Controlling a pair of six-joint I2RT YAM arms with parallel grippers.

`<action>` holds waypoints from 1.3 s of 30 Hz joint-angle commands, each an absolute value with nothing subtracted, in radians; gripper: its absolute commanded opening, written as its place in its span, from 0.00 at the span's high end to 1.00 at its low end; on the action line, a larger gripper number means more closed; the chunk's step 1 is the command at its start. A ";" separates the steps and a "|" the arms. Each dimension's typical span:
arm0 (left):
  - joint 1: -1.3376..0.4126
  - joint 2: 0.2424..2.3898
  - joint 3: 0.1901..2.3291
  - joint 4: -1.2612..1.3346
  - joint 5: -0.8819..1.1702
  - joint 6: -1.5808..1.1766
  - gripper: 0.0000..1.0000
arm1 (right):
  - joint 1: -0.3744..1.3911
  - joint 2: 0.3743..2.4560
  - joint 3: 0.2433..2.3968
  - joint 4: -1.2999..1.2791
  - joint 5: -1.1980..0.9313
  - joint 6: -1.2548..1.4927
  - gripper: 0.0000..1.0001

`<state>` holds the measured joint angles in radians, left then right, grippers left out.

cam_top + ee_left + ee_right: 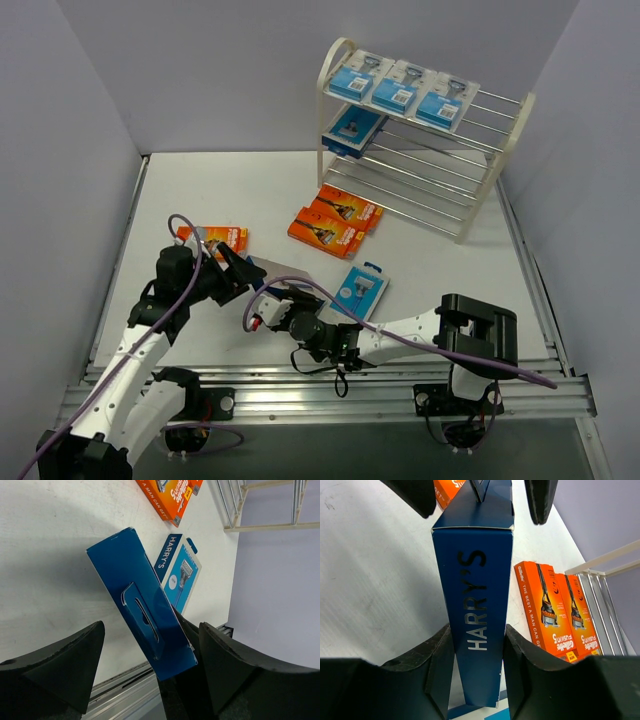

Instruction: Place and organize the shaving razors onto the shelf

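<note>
Razor pack (475,605), clamped in the right claw (477,650), points lengthwise into the wide-open left claw (150,660) straddling its tip.

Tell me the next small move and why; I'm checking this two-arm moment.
Probably close the left jaws on the Harry's box: they stand open either side of its far end, while the right jaws are shut on it. Then it could be carried to the shelf.
</note>
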<state>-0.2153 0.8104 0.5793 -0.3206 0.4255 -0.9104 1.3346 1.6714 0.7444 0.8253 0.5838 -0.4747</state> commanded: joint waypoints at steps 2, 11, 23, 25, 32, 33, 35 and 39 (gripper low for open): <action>-0.241 0.825 0.575 -0.242 0.400 -0.927 0.17 | 1.350 1.635 0.787 0.868 0.627 -0.468 1.00; -0.253 0.870 0.548 -0.178 0.368 -0.942 0.26 | 1.361 1.626 0.770 0.874 0.629 -0.459 1.00; -0.258 0.876 0.508 -0.140 0.337 -0.963 0.50 | 1.373 1.634 0.750 0.884 0.644 -0.434 1.00; -0.258 0.873 0.509 -0.138 0.339 -0.966 0.60 | 1.379 1.640 0.752 0.888 0.653 -0.431 1.00; -0.259 0.861 0.509 -0.147 0.350 -0.968 0.98 | 1.379 1.631 0.753 0.884 0.666 -0.397 0.78; -0.259 0.858 0.508 -0.149 0.351 -0.969 0.98 | 1.379 1.628 0.753 0.881 0.666 -0.391 0.75; -0.259 0.851 0.508 -0.153 0.356 -0.977 0.98 | 1.379 1.620 0.749 0.877 0.669 -0.382 0.67; -0.259 0.825 0.514 -0.176 0.368 -0.988 0.98 | 1.381 1.603 0.742 0.870 0.666 -0.364 0.46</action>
